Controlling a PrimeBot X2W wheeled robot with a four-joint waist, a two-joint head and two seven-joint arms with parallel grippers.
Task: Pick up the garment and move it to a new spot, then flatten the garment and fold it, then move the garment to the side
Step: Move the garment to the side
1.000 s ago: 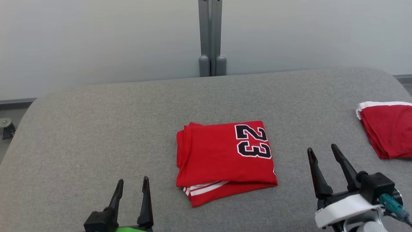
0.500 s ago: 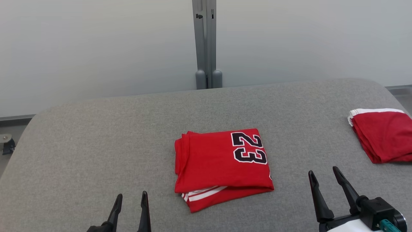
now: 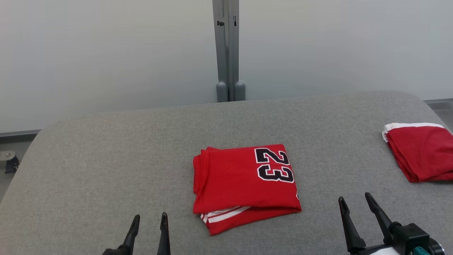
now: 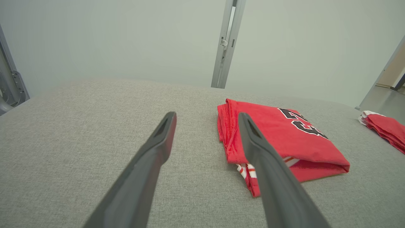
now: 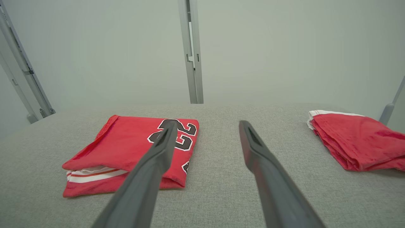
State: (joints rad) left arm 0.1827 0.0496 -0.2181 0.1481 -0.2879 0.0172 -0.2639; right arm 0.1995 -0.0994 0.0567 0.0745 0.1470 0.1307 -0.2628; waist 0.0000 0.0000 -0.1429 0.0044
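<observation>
A red garment (image 3: 244,186) printed with a black 23 lies folded in a neat rectangle at the middle of the grey table (image 3: 106,170); white stripes peek out at its near edge. It also lies ahead in the left wrist view (image 4: 284,139) and the right wrist view (image 5: 126,152). My left gripper (image 3: 148,221) stands open near the front edge, to the garment's left and apart from it. My right gripper (image 3: 355,200) stands open at the garment's right, also apart. Both hold nothing.
A second folded red garment with a white hem (image 3: 419,152) rests at the table's right edge. A grey post (image 3: 228,53) rises behind the table against a pale wall. The table's corners are rounded.
The head camera has tilted up, so the whole picture has slid down. Both grippers sit lower in the view. The garments have not moved on the table.
</observation>
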